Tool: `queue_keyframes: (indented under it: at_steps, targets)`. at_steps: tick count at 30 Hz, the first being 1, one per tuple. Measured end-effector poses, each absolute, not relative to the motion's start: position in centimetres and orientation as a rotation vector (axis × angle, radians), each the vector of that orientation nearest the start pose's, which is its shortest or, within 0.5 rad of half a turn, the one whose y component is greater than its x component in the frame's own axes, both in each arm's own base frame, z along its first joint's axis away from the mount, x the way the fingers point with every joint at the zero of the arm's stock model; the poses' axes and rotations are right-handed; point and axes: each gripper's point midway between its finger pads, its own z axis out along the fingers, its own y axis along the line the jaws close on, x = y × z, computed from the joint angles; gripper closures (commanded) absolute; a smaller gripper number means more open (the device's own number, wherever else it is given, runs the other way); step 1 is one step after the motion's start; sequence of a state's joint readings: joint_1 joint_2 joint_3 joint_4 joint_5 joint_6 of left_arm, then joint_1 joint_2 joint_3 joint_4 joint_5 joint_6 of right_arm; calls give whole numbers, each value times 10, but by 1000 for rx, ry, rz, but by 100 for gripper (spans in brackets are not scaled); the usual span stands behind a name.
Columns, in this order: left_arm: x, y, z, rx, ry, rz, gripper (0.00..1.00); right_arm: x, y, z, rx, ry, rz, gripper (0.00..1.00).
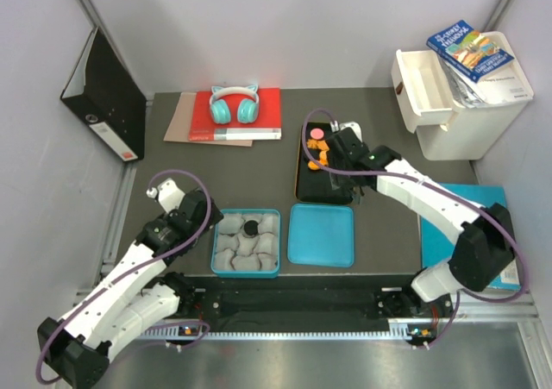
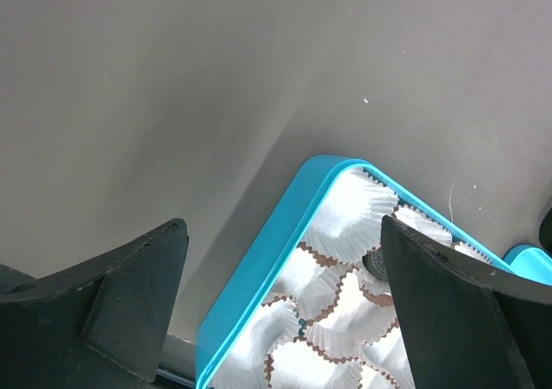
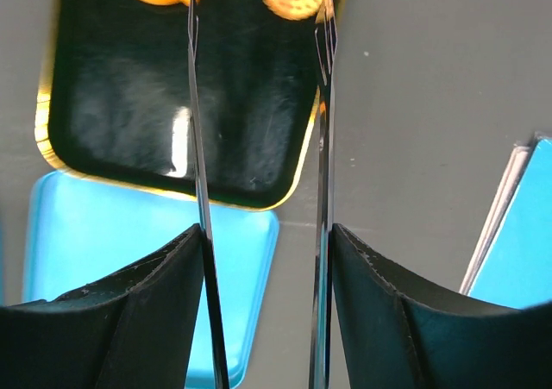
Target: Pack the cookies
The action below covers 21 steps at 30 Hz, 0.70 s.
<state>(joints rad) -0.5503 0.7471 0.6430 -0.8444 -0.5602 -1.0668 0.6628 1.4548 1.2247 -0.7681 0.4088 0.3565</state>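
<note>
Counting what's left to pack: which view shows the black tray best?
Top external: the whole black tray with its cookies, partly under the right gripper. Right wrist shows its bare near end and two blurred orange cookies; left wrist shows only a sliver of its corner.

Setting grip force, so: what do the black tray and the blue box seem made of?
Black tray: probably glossy plastic or lacquered metal; it mirrors a light glare and has a gold edge. Blue box: likely moulded plastic, evenly coloured, smooth rounded rim. White cups inside: thin crinkled paper, pleated walls.
</note>
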Motion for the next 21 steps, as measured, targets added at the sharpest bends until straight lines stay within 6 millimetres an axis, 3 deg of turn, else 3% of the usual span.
queue_keyframes:
  at_steps: [7,21]
  targets:
    - [205,-53,117,-787,2201,-77,2,320,148,123,-200,2516,-187,42]
    - [207,-56,118,-775,2199,-90,2,339,148,111,-188,2527,-197,43]
